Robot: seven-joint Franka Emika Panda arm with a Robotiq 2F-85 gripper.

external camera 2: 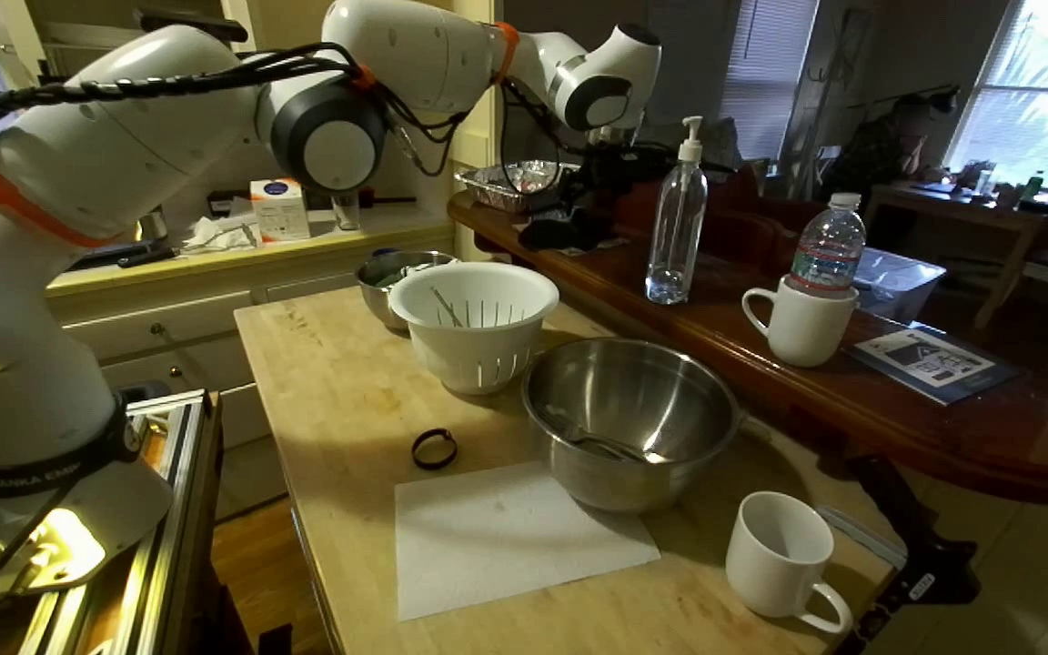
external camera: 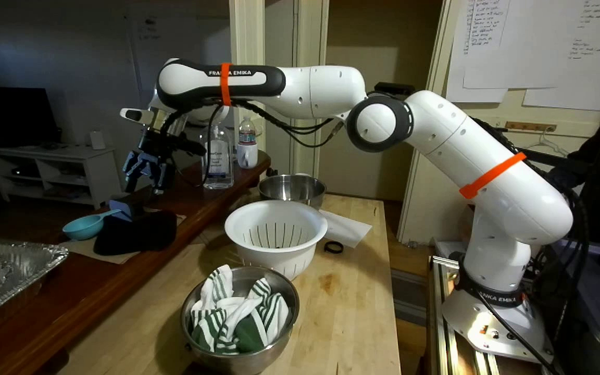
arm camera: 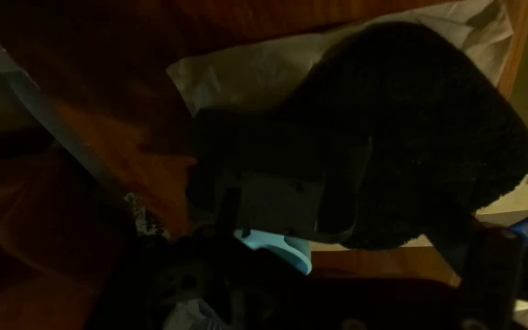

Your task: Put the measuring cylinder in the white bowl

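- Gripper (external camera: pixel 145 182): left of centre in an exterior view, jaws standing apart, above the ledge (external camera: pixel 97 278).
- Blue cup (external camera: pixel 84 227): farther left and lower, by the black cloth (external camera: pixel 136 233); lower middle in the wrist view.
- White bowl (external camera: pixel 271 258): centre of the same frame, on the table (external camera: pixel 352 297).
- 2 mugs (external camera 2: pixel 804 327): right side in an exterior view.

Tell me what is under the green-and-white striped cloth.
A shiny round metal bowl. Its inner wall shows behind the cloth; the covered bottom, and anything else there, cannot be seen.
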